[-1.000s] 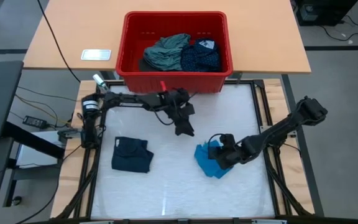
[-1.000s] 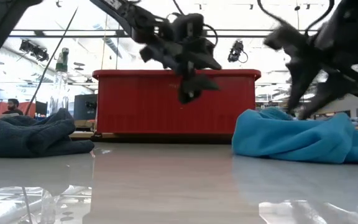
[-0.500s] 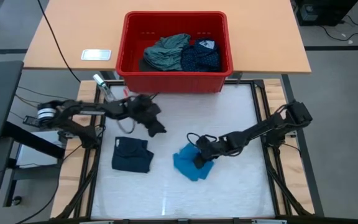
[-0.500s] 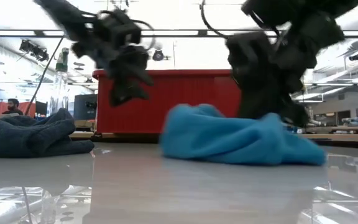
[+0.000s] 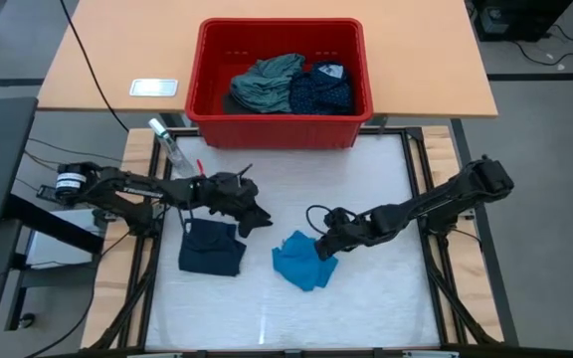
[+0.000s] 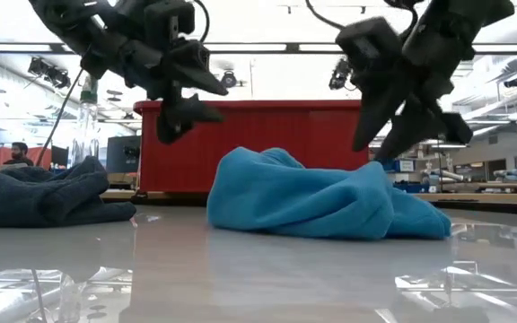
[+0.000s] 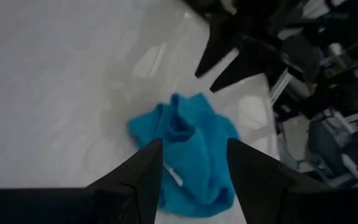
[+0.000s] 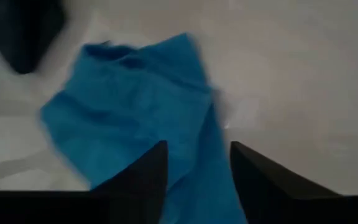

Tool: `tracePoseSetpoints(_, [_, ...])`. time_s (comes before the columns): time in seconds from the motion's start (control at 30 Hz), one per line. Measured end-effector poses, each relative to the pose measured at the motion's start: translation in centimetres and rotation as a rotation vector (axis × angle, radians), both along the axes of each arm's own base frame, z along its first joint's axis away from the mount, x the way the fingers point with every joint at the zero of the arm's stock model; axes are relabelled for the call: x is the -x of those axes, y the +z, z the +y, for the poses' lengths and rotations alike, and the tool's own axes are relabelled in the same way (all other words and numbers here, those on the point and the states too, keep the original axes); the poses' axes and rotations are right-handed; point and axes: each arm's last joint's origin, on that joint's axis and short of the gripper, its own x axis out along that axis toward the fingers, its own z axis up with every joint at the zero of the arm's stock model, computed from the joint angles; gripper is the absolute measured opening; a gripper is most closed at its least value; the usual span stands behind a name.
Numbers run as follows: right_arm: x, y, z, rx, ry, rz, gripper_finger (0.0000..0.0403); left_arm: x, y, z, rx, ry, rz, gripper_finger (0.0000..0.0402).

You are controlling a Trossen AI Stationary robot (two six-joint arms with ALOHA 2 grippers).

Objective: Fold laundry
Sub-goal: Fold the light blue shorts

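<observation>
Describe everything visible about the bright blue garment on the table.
The bright blue garment is a small piece of soft, fleece-like cloth, crumpled into a loose heap with rounded folds, not yet folded. It lies on the white work surface near the middle, right of the dark navy garment and apart from it. In the low view it rests as a low mound in front of the red bin. The right claw hangs open just above its right edge, holding nothing; the left claw, also open, hovers nearby.

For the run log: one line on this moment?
left gripper: open, above mat | right gripper: open, over blue garment | dark navy garment: folded
</observation>
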Motion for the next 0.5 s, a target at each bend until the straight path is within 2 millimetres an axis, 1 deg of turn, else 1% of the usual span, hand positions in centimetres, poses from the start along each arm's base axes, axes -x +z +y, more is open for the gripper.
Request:
tracePoseSetpoints(0.1, [-0.6, -1.1, -0.6, 0.035, -0.005, 0.019, 0.0236, -0.7, -1.0, -0.8, -0.001, -0.031, 0.015, 0.0181])
tracePoseSetpoints(0.2, [-1.8, -2.1, -0.8, 0.036, 0.068, -0.006, 0.0288, -1.6, -2.5, -1.5, -0.008, -0.046, 0.035, 0.0181])
tracePoseSetpoints(0.27, [-2.7, -2.8, -0.9, 0.018, 0.107, -0.038, 0.031, -2.2, -3.4, -1.7, -0.013, -0.046, 0.037, 0.0181])
tracePoseSetpoints(0.33, [-3.2, -3.6, -1.0, -0.011, 0.114, -0.04, 0.0317, -2.9, -4.2, -1.7, -0.014, -0.045, 0.013, 0.0181])
tracePoseSetpoints(0.4, [-3.5, -4.6, -1.3, -0.023, 0.097, -0.014, 0.0309, -3.3, -4.9, -1.7, -0.013, -0.044, 0.007, 0.0181])
tracePoseSetpoints(0.47, [-3.6, -5.0, -1.5, -0.028, 0.094, -0.004, 0.0283, -3.6, -5.4, -1.7, -0.012, -0.044, -0.007, 0.0181])
tracePoseSetpoints(0.5, [-3.7, -5.2, -1.6, -0.024, 0.108, 0.001, 0.0262, -3.6, -5.6, -1.7, -0.012, -0.044, -0.005, 0.0181])
